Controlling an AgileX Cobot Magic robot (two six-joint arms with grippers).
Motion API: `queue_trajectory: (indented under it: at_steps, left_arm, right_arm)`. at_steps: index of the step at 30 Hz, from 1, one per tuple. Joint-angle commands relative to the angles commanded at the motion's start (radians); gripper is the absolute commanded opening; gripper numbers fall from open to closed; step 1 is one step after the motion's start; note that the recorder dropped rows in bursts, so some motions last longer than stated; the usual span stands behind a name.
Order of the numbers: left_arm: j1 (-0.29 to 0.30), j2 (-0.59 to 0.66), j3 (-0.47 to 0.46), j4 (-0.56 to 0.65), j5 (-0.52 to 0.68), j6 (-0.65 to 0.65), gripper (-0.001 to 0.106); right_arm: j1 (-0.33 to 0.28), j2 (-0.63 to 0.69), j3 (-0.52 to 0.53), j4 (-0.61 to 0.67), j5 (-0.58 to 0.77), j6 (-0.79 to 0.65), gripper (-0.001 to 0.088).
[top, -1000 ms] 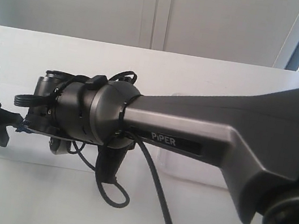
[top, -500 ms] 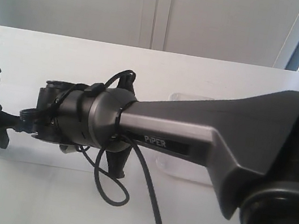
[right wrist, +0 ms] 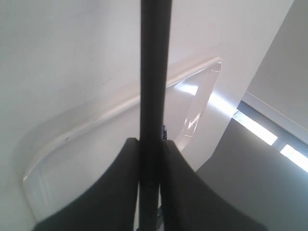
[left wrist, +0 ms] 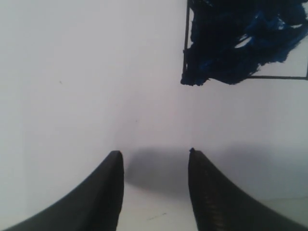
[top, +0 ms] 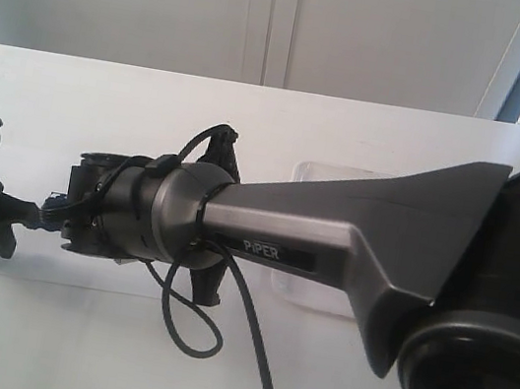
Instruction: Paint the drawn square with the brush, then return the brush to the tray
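Step in hand:
- Noted right gripper (right wrist: 150, 144) clamped on the brush (right wrist: 155, 57) by its black handle, shaft running straight out between the jaws
- Placed that gripper and brush over the tray (right wrist: 86, 120), above its rim and a rounded corner; could not see the bristle end or whether it touched anything
- Found left gripper (left wrist: 154, 159) open and empty, hanging above the paper (left wrist: 72, 72) just beside the square (left wrist: 245, 43)
- Saw the square partly filled with dark blue-black paint; bare white patches inside the outline, some paint smeared past one corner; lost part of the square at the frame edge
- Judged the moment as either a dip for more paint or the return of the brush; leaned toward a dip, given the unpainted gaps; could not settle it from these views

Next move, as judged:
- If dipping: needed to lower the tip into paint, then carry it across to the bare patches without dragging over the outline
- If returning: needed to lay the handle across the tray, then open the jaws; expected overhang, since the brush looked long against the tray

Exterior view:
- Found the right arm (top: 334, 227) reaching across the bench (top: 108, 89) and covering most of the tray (top: 328, 176); saw a cable (top: 255, 344) looping below the wrist

Count:
- Tallied one brush; one tray; one square; one paper sheet; two grippers
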Motion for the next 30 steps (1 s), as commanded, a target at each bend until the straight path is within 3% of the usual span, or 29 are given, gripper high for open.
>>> queue_trajectory:
  at_steps: [30]
  left_arm:
    - [0.0, 0.0, 0.0, 0.0, 0.003, 0.005, 0.048]
  right_arm:
    - [0.0, 0.045, -0.057, -0.035, -0.017, 0.046, 0.0]
